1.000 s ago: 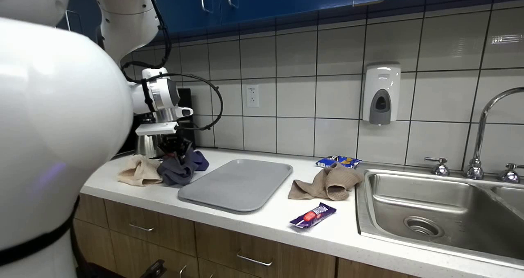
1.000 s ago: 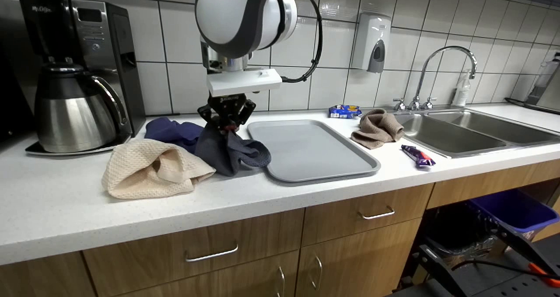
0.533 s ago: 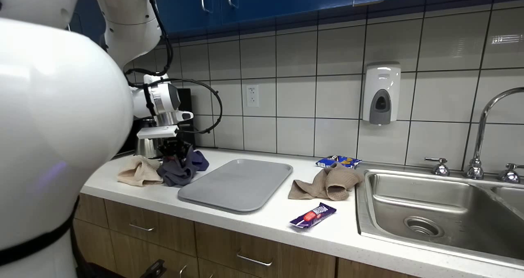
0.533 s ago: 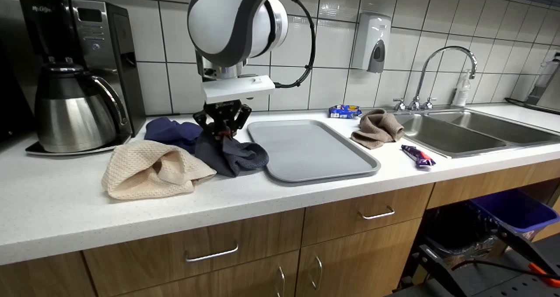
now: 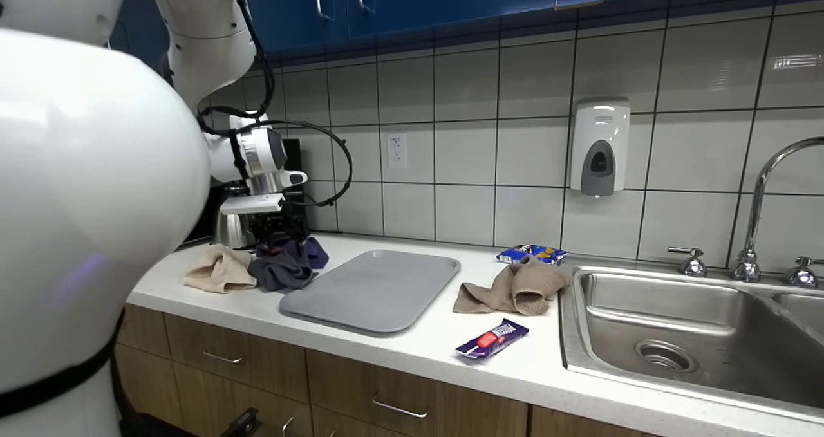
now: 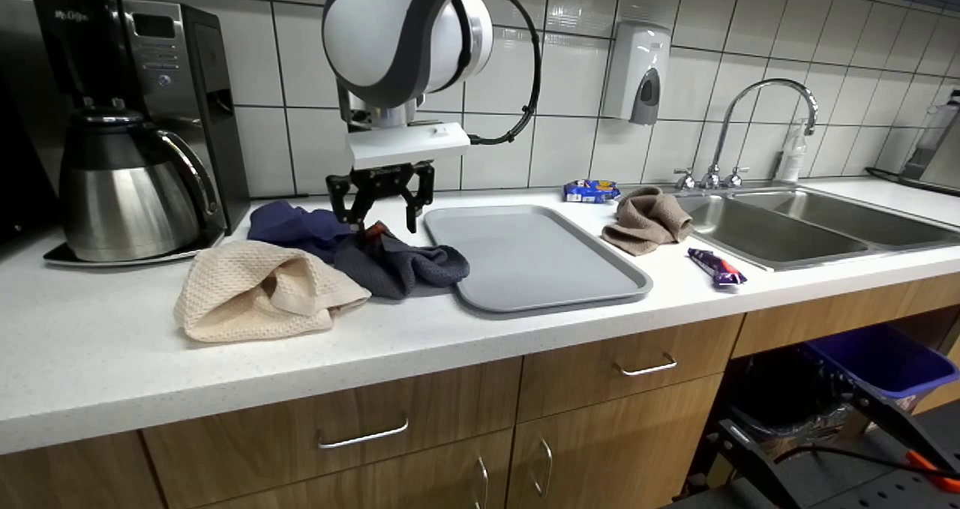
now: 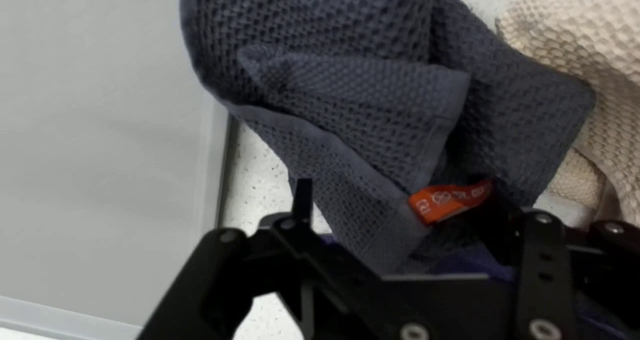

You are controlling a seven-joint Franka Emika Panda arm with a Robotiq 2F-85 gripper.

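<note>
My gripper (image 6: pixel 384 229) stands open just above a crumpled dark grey cloth (image 6: pixel 409 267), its fingers spread wide with nothing clasped. In the wrist view the waffle-weave grey cloth (image 7: pixel 345 94) lies below and ahead of the jaws. An orange-red tag (image 7: pixel 445 200) on it sits between the fingers, closer to the right one; whether that finger touches the cloth I cannot tell. A navy cloth (image 6: pixel 294 228) lies behind it, partly under the gripper. On its near side rests a cream cloth (image 6: pixel 259 291). The grey tray (image 6: pixel 540 261) lies right beside the grey cloth.
A coffee maker (image 6: pixel 214 112) with a steel carafe (image 6: pixel 131 202) stands by the wall. Past the tray are a brown cloth (image 6: pixel 649 220), a purple wrapper (image 6: pixel 716 267) and a blue packet (image 6: pixel 591 191), then the sink (image 5: pixel 669 324). A soap dispenser (image 5: pixel 600 146) hangs on the wall.
The gripper first dipped slightly with the grey cloth pinched in it, then opened and rose a little. The cloth's raised peak has slumped lower onto the counter.
</note>
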